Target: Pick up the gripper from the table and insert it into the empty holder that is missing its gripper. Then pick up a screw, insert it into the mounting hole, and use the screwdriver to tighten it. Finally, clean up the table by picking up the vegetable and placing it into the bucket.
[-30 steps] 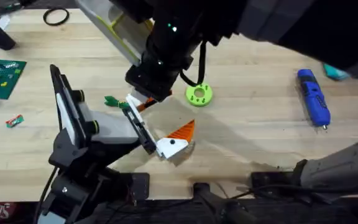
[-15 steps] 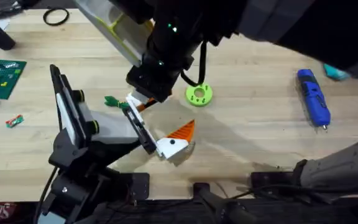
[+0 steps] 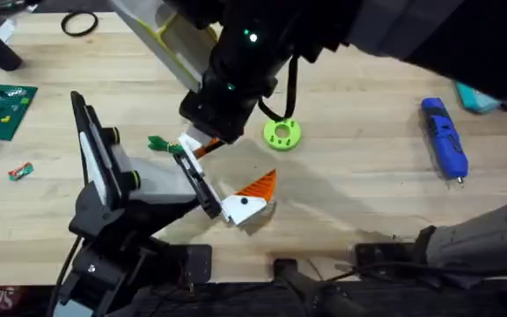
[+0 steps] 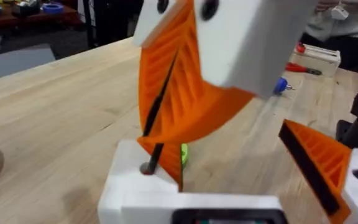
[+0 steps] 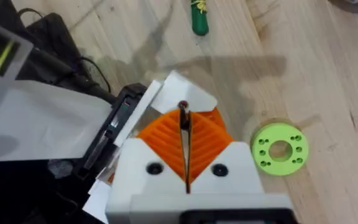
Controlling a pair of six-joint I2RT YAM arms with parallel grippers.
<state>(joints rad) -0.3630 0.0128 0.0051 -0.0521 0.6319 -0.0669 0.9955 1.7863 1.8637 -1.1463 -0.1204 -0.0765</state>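
My left gripper (image 3: 216, 176) lies open above the table (image 3: 359, 185), its fingers far apart on a black rail. One white finger with an orange pad (image 3: 243, 204) is at the near end. The gripper (image 3: 188, 143), a white piece with an orange pad, sits in the holder at the far end. My right gripper (image 5: 184, 134) hangs directly over that piece, its orange pads shut on a thin dark screw (image 4: 154, 146) whose lower end meets the white block (image 4: 135, 183). The green vegetable lies just left of it, partly covered. The blue screwdriver (image 3: 444, 136) lies at the far right. The bucket is out of view.
A lime-green disc (image 3: 282, 133) lies right of the right gripper. A green circuit board (image 3: 3, 107) and a black ring (image 3: 79, 24) are at the far left. A translucent part of my right arm shows at the back. Bare wood spans between the disc and the screwdriver.
The right arm's upper body has shifted slightly. Both grippers and the objects on the table stay where they were.
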